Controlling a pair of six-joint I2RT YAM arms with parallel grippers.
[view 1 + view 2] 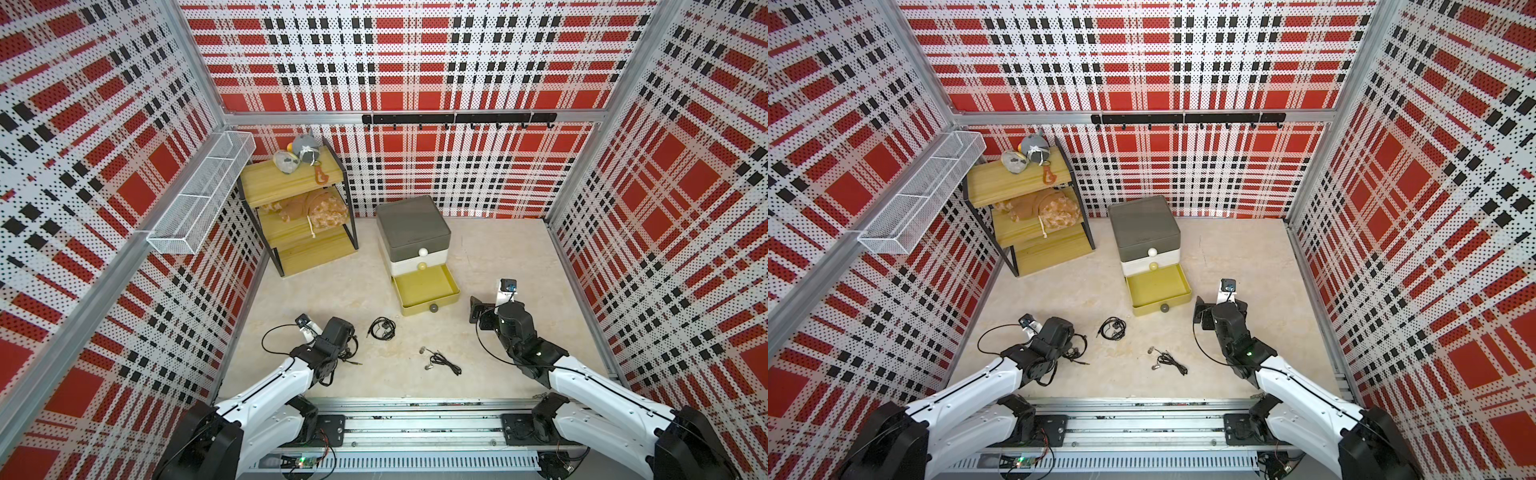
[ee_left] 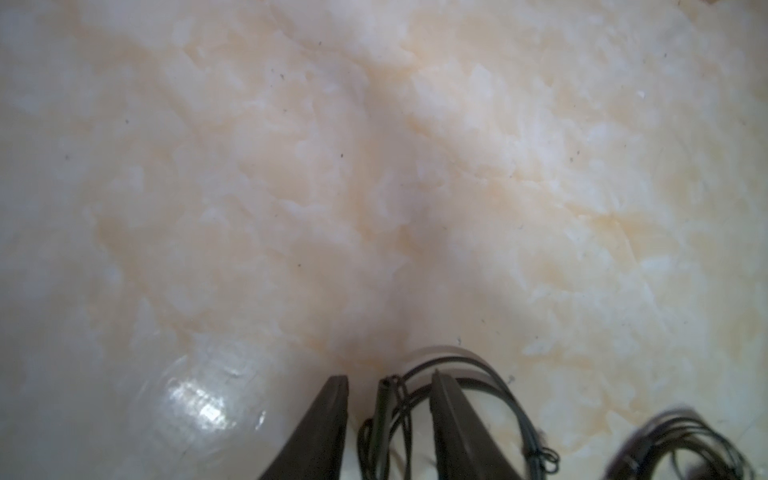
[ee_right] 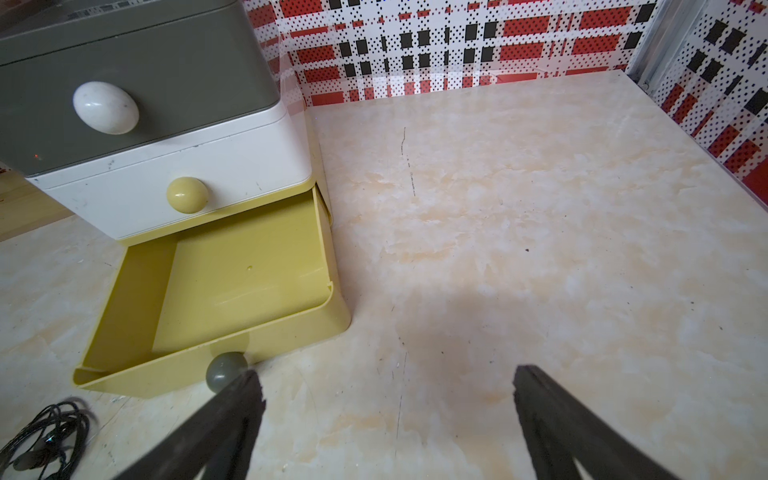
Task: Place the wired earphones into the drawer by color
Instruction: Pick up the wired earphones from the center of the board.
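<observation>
Blurred black earphones (image 2: 681, 424) run off the left wrist view's edge

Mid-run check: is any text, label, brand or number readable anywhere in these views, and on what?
None can be read.
Drawer unit: dark marks along its top edge in the right wrist view, too blurred to read.
Circuit board: too small to tell whether there is any print.
Yellow drawer, earphones: no print shows.
</observation>
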